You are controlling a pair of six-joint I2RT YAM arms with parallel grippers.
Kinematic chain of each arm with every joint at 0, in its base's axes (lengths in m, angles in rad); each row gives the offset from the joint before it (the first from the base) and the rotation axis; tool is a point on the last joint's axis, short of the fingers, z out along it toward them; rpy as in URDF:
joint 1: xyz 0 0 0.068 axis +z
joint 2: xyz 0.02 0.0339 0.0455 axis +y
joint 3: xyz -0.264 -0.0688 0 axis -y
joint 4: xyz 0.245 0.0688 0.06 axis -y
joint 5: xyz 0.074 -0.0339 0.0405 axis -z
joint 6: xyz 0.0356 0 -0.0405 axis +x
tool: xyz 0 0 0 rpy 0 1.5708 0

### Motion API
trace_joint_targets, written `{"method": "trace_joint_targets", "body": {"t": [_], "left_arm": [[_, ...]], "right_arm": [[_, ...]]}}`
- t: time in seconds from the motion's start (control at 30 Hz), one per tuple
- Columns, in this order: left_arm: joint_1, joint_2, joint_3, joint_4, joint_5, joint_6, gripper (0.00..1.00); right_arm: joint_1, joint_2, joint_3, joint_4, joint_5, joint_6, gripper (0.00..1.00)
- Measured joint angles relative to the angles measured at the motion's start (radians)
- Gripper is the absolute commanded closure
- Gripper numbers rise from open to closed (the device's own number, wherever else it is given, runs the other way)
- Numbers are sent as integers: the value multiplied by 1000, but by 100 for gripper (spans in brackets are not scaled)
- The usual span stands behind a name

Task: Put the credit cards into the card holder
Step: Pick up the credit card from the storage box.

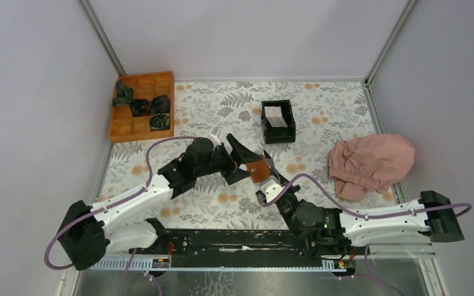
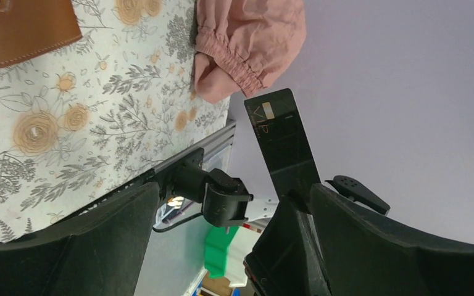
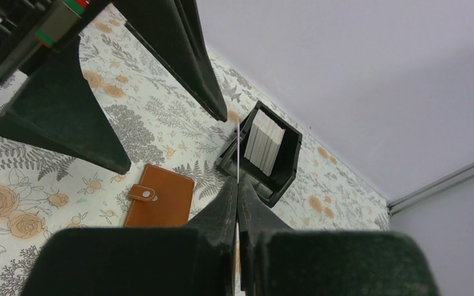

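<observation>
Across the floral table the job looks barely begun: no card shows in the holder, and a whole stack is yet to be moved. At three o'clock lies a pink cloth (no part of this task). At ten o'clock the orange tray holds dark green bundles in four compartments. The left gripper, near centre, has its jaws spread wide around nothing. The right gripper, at its four o'clock, has its jaws pressed together on a single card. At twelve o'clock the black box holds the pale credit cards, stacked upright. The card holder lies flat and folded shut at centre, between the grippers. Smallest, the single card stands upright, dark-faced. Opening the holder and filling it are what is left.
</observation>
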Motion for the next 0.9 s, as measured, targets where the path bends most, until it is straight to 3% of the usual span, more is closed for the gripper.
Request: {"method": "trace_joint_targets", "body": {"t": [0.67, 0.9], "left_arm": [[5, 11, -6, 106, 63, -70, 2], [5, 19, -5, 124, 81, -74, 10]], "right_arm": [[61, 72, -25, 146, 40, -120, 100], [95, 115, -25, 162, 39, -152, 100]]}}
